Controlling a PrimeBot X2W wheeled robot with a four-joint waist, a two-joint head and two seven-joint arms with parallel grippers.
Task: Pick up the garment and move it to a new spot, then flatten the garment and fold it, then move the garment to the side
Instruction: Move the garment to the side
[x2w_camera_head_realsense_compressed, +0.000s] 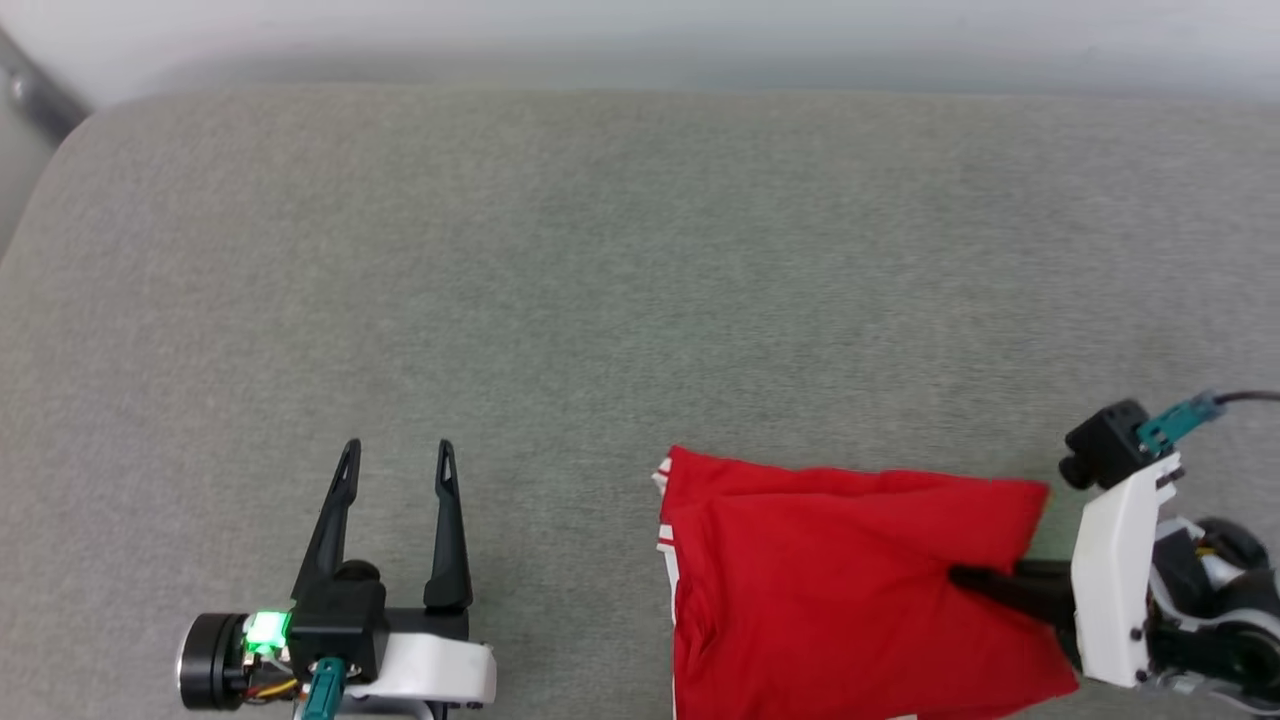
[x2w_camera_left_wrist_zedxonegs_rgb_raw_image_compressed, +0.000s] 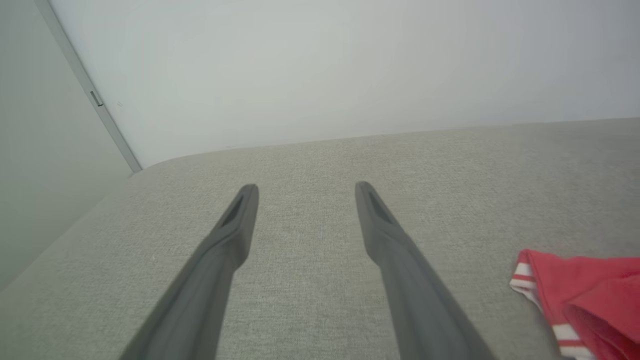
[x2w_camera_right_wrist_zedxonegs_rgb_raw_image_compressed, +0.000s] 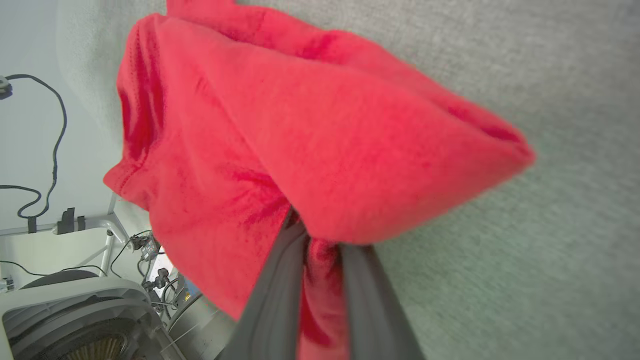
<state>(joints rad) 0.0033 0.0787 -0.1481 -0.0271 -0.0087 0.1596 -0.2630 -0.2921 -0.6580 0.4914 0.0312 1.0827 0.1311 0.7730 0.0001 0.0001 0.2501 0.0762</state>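
garment (x2w_camera_right_wrist_zedxonegs_rgb_raw_image_compressed: 280, 130) pinched in the right gripper (x2w_camera_right_wrist_zedxonegs_rgb_raw_image_compressed: 322, 247)

the two dark fingers (x2w_camera_right_wrist_zedxonegs_rgb_raw_image_compressed: 272, 300) clamp a red fold, tips hidden under the garment. grey cushion (x2w_camera_right_wrist_zedxonegs_rgb_raw_image_compressed: 525, 240) lies right of the garment; a black cable (x2w_camera_right_wrist_zedxonegs_rgb_raw_image_compressed: 56, 125) loops left of it.
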